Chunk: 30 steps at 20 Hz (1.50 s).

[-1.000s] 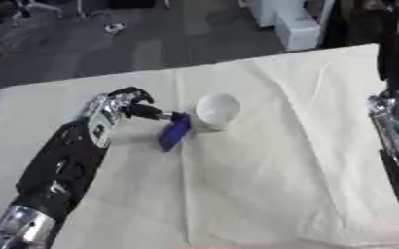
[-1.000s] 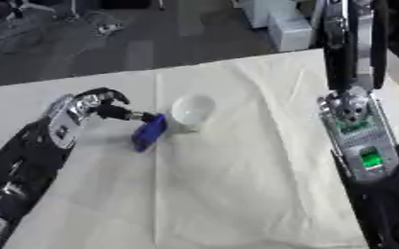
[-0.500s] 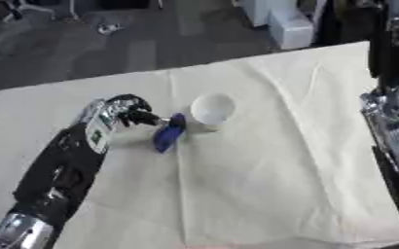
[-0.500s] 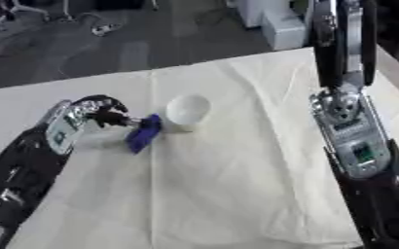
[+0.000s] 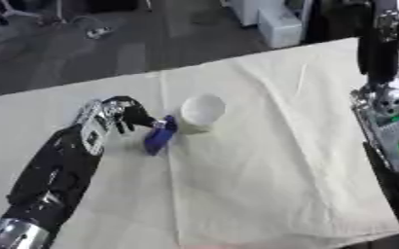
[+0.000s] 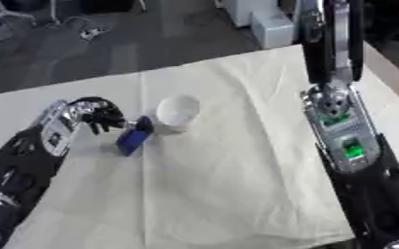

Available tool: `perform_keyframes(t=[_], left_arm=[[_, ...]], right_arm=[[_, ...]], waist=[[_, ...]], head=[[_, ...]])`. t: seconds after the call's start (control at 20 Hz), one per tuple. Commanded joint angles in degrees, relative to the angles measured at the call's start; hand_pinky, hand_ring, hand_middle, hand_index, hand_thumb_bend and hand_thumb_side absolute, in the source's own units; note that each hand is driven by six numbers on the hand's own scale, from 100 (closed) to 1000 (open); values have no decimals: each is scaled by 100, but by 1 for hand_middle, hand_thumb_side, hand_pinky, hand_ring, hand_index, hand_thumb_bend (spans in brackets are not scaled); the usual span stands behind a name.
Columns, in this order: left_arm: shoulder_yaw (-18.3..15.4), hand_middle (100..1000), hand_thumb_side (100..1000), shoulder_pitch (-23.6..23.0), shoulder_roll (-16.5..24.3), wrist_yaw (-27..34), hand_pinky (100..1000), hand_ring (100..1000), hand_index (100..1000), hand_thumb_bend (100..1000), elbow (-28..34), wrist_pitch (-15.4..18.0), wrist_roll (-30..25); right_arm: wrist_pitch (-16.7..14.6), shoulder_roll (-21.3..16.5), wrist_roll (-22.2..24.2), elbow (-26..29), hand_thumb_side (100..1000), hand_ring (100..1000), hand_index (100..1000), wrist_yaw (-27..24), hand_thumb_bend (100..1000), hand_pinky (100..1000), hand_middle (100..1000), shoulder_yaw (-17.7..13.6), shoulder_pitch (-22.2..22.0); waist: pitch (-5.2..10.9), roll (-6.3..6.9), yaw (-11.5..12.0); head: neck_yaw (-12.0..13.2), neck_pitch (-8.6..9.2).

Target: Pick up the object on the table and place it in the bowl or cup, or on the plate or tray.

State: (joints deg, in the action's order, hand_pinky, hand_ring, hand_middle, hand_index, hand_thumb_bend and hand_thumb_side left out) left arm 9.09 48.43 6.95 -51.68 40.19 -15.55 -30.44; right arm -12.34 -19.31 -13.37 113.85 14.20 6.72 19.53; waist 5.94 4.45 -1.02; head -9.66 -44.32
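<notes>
The blue object (image 6: 134,138) is a small, flat, oblong block, deep blue and smooth. It stands tilted on the cloth, with its upper end just beside the foot of the white cup (image 6: 175,113); whether the two touch cannot be made out. The cup is round, plain and matt, and it sits upright with its mouth open to the camera.

The left hand (image 5: 117,115) is at the object's left side, its black fingers curled toward the block's upper end. Whether they actually pinch it is too blurred to tell. A black forearm with silver joints runs down from the hand to the lower left corner.

Underneath lies a cream cloth (image 5: 271,165), soft and creased with long fold lines, which covers the counter. To the right of the cup and toward the near edge, the cloth is a wide, open stretch. The far edge of the cloth runs slantwise just beyond the cup, with dark floor past it.

The right arm (image 6: 343,131) rises along the right edge, silver and black with a green light. Its hand is in sight at the top, black fingers pointing up.
</notes>
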Motion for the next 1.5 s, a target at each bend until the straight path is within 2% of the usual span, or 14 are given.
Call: perform_keyframes(t=[0.05, 0.25, 0.65, 0.7, 0.75, 0.95, 1.2, 1.35, 1.5], left_arm=[[-34, 758, 664, 188, 25, -64, 516, 618, 819, 866, 22, -36, -40], [-60, 742, 653, 235, 24, -82, 414, 600, 809, 851, -77, -68, -44], [-51, 694, 647, 304, -9, -163, 382, 566, 781, 840, -169, -55, -103], [-49, 689, 674, 314, -11, -178, 378, 561, 777, 851, -174, -53, -115], [-47, 677, 644, 326, -13, -194, 365, 548, 772, 835, -178, -51, -127], [-58, 643, 627, 346, -11, -263, 319, 519, 765, 827, -215, -75, -172], [-106, 630, 604, 335, -14, -325, 307, 508, 767, 835, -308, -124, -194], [-145, 650, 578, 323, -23, -274, 357, 519, 800, 837, -429, -136, -278], [-170, 656, 571, 319, -24, -325, 367, 523, 807, 814, -529, -178, -346]], right_arm=[[5, 8, 15, 74, 926, 545, 670, -18, 100, 515, 555, -2, 163], [-2, 43, 18, 74, 924, 545, 670, -32, 100, 516, 555, 7, 193], [-8, 93, 28, 74, 922, 544, 670, -52, 100, 516, 555, 20, 221], [-8, 97, 30, 74, 921, 544, 670, -53, 100, 516, 555, 22, 223], [-9, 100, 32, 74, 922, 544, 670, -55, 100, 516, 555, 24, 225], [-13, 109, 32, 74, 920, 544, 670, -57, 100, 516, 554, 26, 239], [-17, 123, 28, 74, 919, 544, 670, -58, 100, 516, 554, 25, 258], [-25, 139, 28, 74, 918, 544, 670, -61, 100, 516, 554, 30, 283], [-31, 153, 28, 74, 917, 544, 670, -64, 100, 516, 554, 34, 304]], waist=[[56, -10, -26], [63, 8, -78], [71, 32, -145], [72, 33, -150], [73, 36, -155], [73, 44, -168], [69, 48, -192], [64, 51, -219], [59, 57, -244]], head=[[-104, 20], [-154, 20], [-248, 20], [-256, 20], [-262, 20], [-291, 20], [-303, 20], [-305, 20], [-307, 20]])
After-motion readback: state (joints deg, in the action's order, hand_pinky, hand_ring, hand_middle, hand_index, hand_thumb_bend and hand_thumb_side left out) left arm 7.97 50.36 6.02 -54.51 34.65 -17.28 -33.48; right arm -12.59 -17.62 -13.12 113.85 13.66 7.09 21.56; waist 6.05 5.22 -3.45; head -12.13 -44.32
